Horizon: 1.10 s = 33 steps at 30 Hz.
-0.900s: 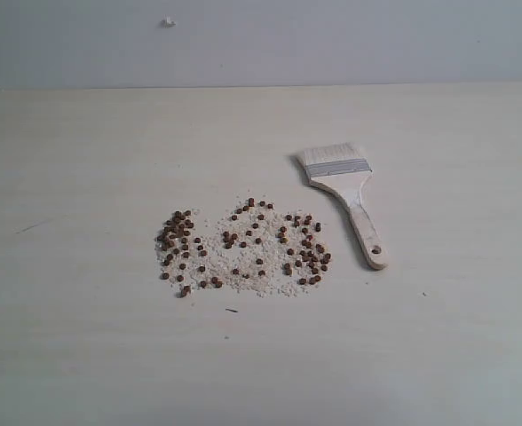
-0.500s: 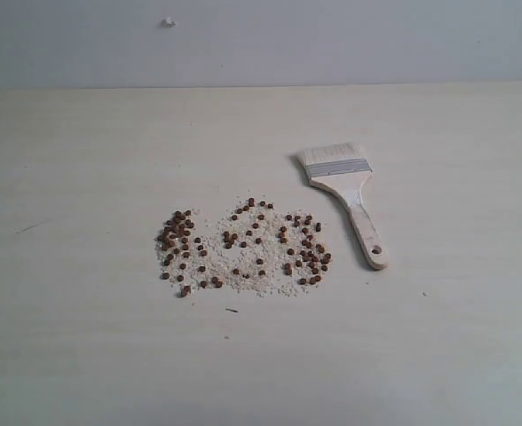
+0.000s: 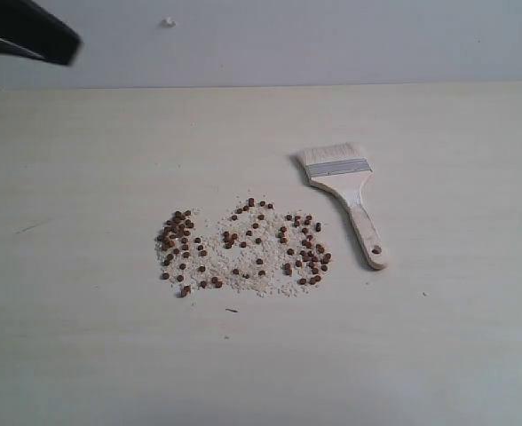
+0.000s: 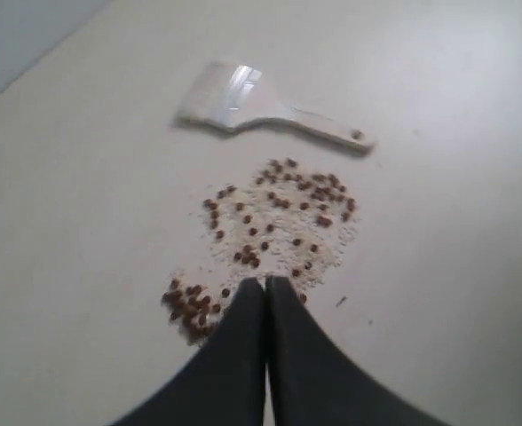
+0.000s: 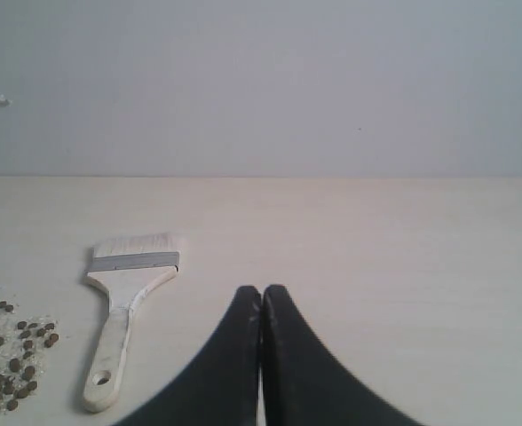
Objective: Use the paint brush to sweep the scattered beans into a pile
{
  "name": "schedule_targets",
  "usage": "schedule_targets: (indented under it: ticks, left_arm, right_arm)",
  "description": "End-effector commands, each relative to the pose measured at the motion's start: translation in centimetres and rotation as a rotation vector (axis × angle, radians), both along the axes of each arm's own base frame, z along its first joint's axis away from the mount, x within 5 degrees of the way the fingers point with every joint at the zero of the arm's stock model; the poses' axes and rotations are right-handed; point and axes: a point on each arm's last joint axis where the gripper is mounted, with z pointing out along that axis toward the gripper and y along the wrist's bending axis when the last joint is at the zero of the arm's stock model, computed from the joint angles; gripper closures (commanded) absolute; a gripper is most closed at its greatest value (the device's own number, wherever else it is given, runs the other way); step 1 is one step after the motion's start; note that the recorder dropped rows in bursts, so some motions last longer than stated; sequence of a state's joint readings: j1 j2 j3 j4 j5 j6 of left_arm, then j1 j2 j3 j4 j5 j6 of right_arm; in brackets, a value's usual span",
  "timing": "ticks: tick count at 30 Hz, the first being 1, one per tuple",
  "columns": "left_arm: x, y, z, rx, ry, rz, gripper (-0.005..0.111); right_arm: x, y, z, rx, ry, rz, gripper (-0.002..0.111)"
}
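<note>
I hold the left pincer (image 4: 266, 282) and right pincer (image 5: 261, 291) pinched closed and empty, because the paint brush (image 3: 345, 191) lies ungrasped on the counter (image 3: 83, 355) just right of the scattered beans (image 3: 257, 240), probably my left arm's pick.

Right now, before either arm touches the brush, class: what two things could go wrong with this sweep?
1. The paint brush lies flat and both arms' jaws are shut; a grab could skid it sideways.
2. Its handle end sits close to the beans; a nudge may scatter them wider.
</note>
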<state>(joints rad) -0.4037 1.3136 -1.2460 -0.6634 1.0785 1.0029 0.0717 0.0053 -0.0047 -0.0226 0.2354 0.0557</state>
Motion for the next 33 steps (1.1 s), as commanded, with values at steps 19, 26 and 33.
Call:
schedule_targets:
  ticks: [19,26,33]
  left_arm:
    - [0.3,-22.8,-11.5,-0.004,-0.071,0.004,0.045]
    - [1.7,-25.0,-11.6,0.065,0.213,0.212,0.046]
    - [3.9,-26.0,-12.4,0.156,0.28,0.479,0.058]
  right_arm:
    - [0.0,0.0,0.0,-0.001,-0.013,-0.001,0.108]
    - [0.0,0.0,0.0,-0.001,-0.013,-0.001,0.108]
    - [0.0,0.0,0.0,-0.001,-0.013,-0.001,0.108]
